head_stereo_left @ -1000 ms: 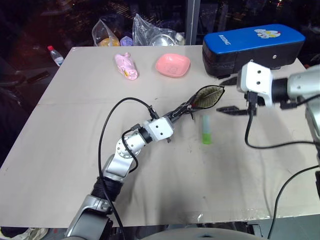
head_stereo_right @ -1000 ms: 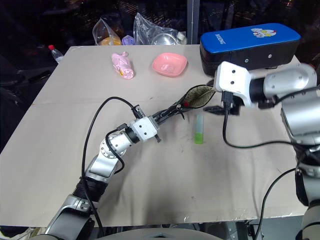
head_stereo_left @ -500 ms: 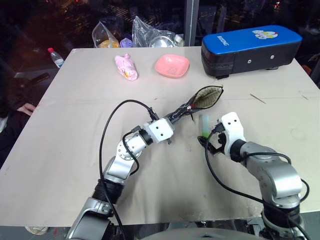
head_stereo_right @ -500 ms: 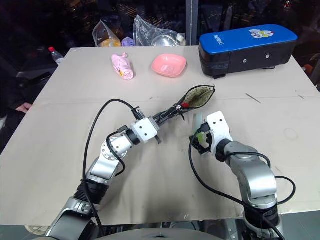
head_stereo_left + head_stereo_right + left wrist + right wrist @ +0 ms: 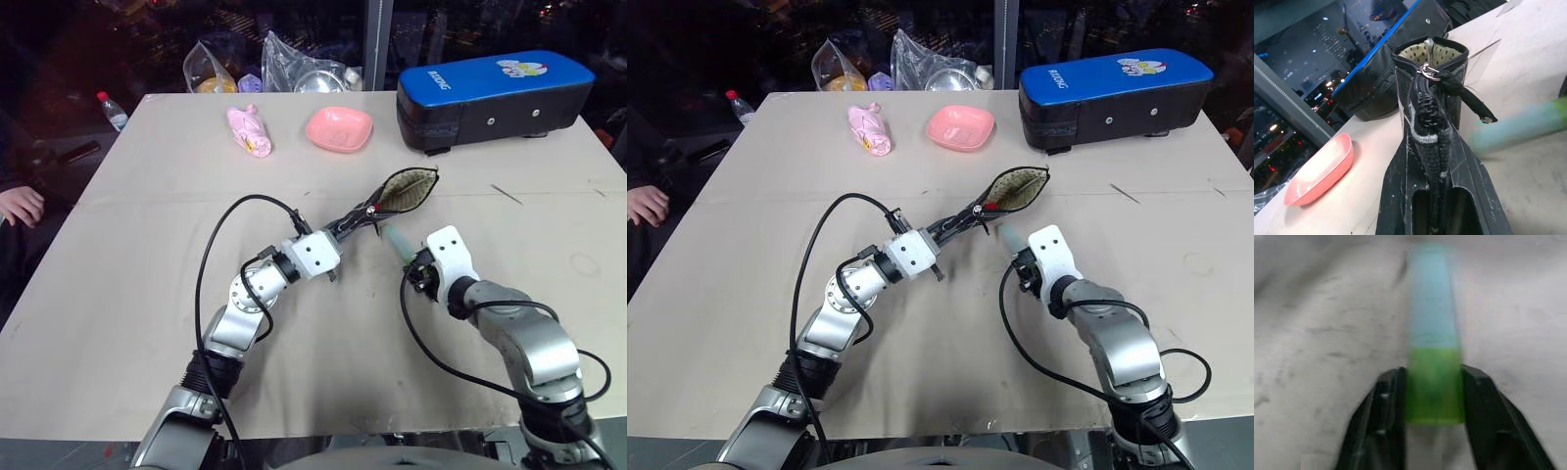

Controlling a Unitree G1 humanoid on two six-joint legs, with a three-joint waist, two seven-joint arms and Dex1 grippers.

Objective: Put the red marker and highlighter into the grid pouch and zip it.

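The right gripper (image 5: 1433, 382) has dropped to the table (image 5: 147, 294) and now pinches the highlighter (image 5: 1433, 333) by its green end. The left gripper (image 5: 1436, 161) stays clamped on the pouch (image 5: 407, 190), mouth open, just beyond. Farther back, the blue case (image 5: 495, 88) bears unreadable white lettering.

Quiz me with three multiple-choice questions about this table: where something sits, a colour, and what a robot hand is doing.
1. Where is the pink bowl?
A. beside the blue-topped case
B. inside the grid pouch
C. on the floor

2. What colour is the highlighter's gripped end?
A. red
B. bright green
C. black

3. What is the left gripper doing?
A. hanging open
B. pinching the grid pouch
C. holding the bowl

Answers: 1 A, they sit side by side at the far edge; 2 B, green shows between the right gripper's fingers; 3 B, its fingers clamp the pouch's edge.
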